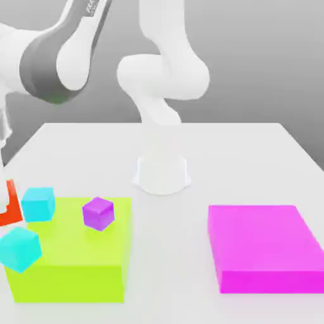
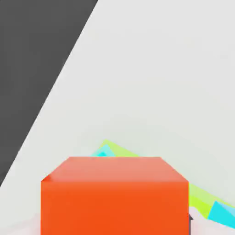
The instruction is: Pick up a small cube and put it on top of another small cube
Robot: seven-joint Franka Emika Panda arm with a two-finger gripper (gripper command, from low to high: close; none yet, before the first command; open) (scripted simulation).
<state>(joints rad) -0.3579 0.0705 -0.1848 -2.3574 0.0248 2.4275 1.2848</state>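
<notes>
Close to the hand camera, the small orange-red cube (image 2: 114, 195) sits directly in front of the lens, its top face and front face both showing, with slivers of a cyan cube (image 2: 104, 151) and the lime-green block (image 2: 202, 198) peeking out behind it. Whether the jaws are closed on it or standing apart from it cannot be told from either picture, since no finger surfaces show.

From the exterior view, the orange-red cube (image 1: 9, 205) is at the far left edge of the picture, partly cut off, just beside a cyan cube (image 1: 38, 204) that rests at the back left corner of the lime-green block (image 1: 69, 259). A second cyan cube (image 1: 20, 249) lies tilted at the block's left front edge. The purple cube (image 1: 99, 213) sits tilted on top of the green block, toward its back. Well apart, on the exterior view's right, a flat magenta block (image 1: 264, 248) lies on the white worktop (image 1: 209, 152). The robot arm (image 1: 57, 60) reaches over toward the left edge.
</notes>
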